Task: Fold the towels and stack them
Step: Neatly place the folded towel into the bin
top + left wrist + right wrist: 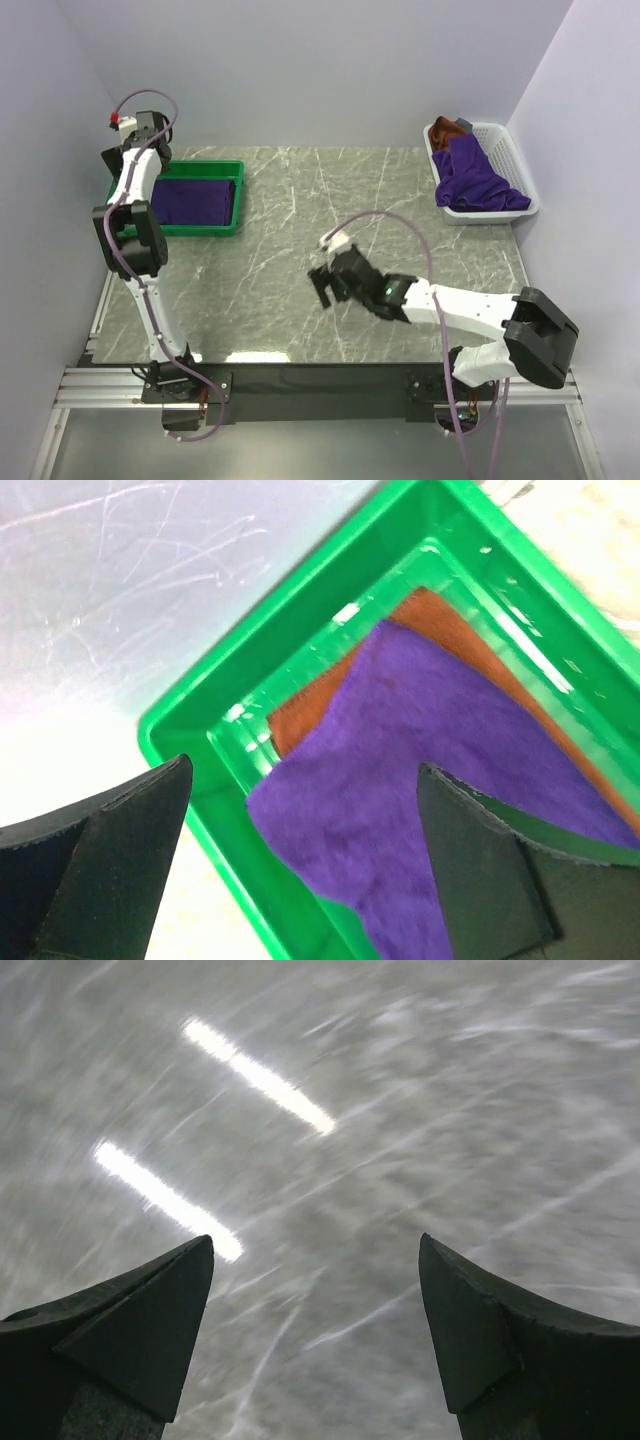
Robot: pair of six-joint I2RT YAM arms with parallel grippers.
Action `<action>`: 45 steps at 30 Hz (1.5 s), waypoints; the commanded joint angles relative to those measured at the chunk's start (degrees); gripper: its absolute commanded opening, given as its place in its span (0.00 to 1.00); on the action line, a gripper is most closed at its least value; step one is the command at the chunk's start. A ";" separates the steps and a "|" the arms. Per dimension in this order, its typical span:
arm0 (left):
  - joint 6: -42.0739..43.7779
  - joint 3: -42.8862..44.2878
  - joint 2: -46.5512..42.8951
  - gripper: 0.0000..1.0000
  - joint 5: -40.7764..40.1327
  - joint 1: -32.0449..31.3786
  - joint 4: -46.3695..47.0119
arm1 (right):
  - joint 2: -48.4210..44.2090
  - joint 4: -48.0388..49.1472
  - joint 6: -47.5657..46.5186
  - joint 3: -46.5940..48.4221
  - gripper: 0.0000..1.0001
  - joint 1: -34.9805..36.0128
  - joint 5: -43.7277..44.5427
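Note:
A folded purple towel lies in the green tray at the left. The left wrist view shows it lying on a rust-brown towel inside the tray. My left gripper hangs open and empty above the tray's corner; in the top view it is at the tray's far left end. A loose purple towel and a rust-brown one lie in the white basket. My right gripper is open and empty over bare marble, also seen in the right wrist view.
A small grey item sits at the basket's far end. The marble tabletop lies between tray and basket. Walls close in at the left, back and right.

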 commanded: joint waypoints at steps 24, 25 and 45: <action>-6.70 -1.86 -4.11 0.71 26.67 9.44 0.75 | -2.86 -12.27 4.08 15.92 0.88 -29.35 -6.76; -6.70 -0.71 -1.74 0.67 26.49 9.70 0.92 | -2.77 -12.18 3.90 15.75 0.88 -29.43 -6.76; -8.01 6.16 10.58 0.57 26.04 10.59 7.86 | 2.42 -9.37 -0.32 15.48 0.88 -29.35 -11.69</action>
